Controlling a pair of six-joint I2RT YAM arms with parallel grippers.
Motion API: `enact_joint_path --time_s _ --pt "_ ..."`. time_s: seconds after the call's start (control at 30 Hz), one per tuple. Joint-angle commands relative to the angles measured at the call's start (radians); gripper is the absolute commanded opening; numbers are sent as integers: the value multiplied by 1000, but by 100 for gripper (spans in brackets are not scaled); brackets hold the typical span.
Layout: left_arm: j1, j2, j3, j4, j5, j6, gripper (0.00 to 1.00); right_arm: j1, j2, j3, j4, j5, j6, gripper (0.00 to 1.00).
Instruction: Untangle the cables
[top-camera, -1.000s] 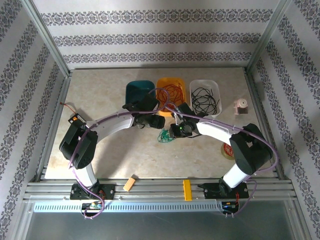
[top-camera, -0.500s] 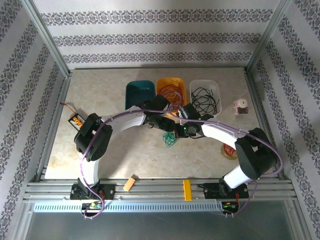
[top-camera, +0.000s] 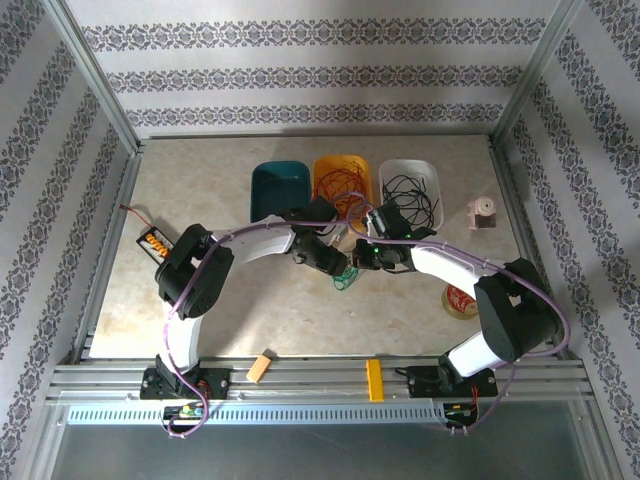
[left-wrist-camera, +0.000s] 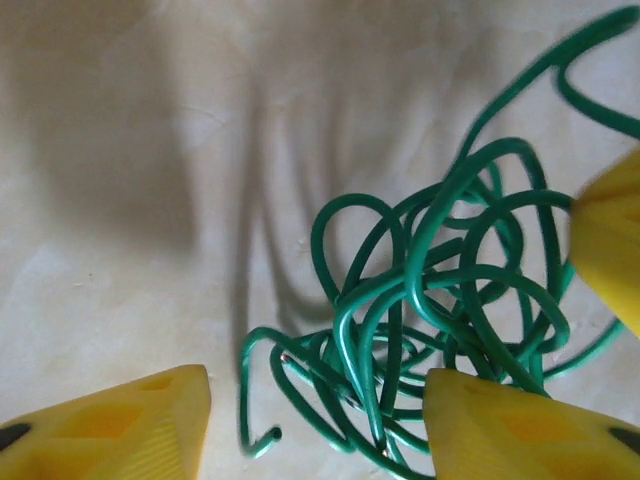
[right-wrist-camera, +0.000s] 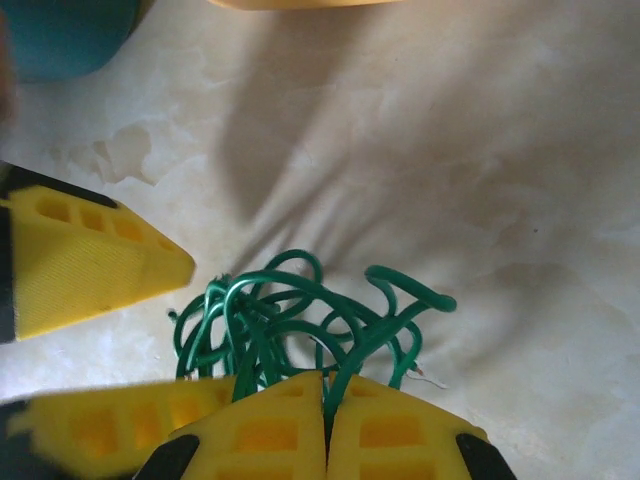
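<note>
Green cable tangle (left-wrist-camera: 412, 285), lower loops hidden behind pinching right fingers (right-wrist-camera: 270, 430).

"What did the left wrist camera lose?"

"The tangle of thin green wire (left-wrist-camera: 430, 300) ran off the bottom and right edges. The left pincer (left-wrist-camera: 318, 385) had its fingers cropped at the bottom, and a yellow finger (left-wrist-camera: 610, 240) at the right edge was a blur."

"And the right wrist?"

"Strands vanished into the seam of the closed right pincer (right-wrist-camera: 323, 400). Another yellow finger (right-wrist-camera: 110, 430), low on the left, was smeared. The teal plastic bin (right-wrist-camera: 60, 35) and orange plastic bin (right-wrist-camera: 300, 3) were cut off at the top."

"From above?"

"Both pincers covered most of the tangle. A small pink object (top-camera: 482, 212) on the beige worktop (top-camera: 200, 180) was too small to identify."
</note>
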Motion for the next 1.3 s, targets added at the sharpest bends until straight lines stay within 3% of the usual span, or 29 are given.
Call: enact_joint_path --time_s 0.0,0.07,0.2,0.43,0.53,0.87,1.0,1.1,1.27 --pt "-19 86 29 -24 -43 32 40 -22 -30 -16 58 -23 41 4" --pt "-19 120 44 -43 -115 12 23 -41 -54 -30 45 11 63 3" --pt "-19 150 35 -76 -264 -22 0 -109 -168 -90 12 153 141 3" --pt "-10 127 -57 -80 -324 -43 0 -310 -484 -220 -106 425 293 4" --pt "1 103 -101 -67 -322 -55 0 -406 -589 -243 -154 469 316 4" --pt "65 1 -209 -54 -260 -80 0 -638 -692 -165 -265 482 244 4" --pt "77 -46 -263 -35 -245 -65 0 -753 -696 -128 -225 340 191 4" --pt "79 -78 -289 -31 -215 -43 0 -751 -698 -81 -204 297 130 3" --pt "78 -144 -333 26 -123 -1 0 -685 -714 -11 -85 75 91 4"
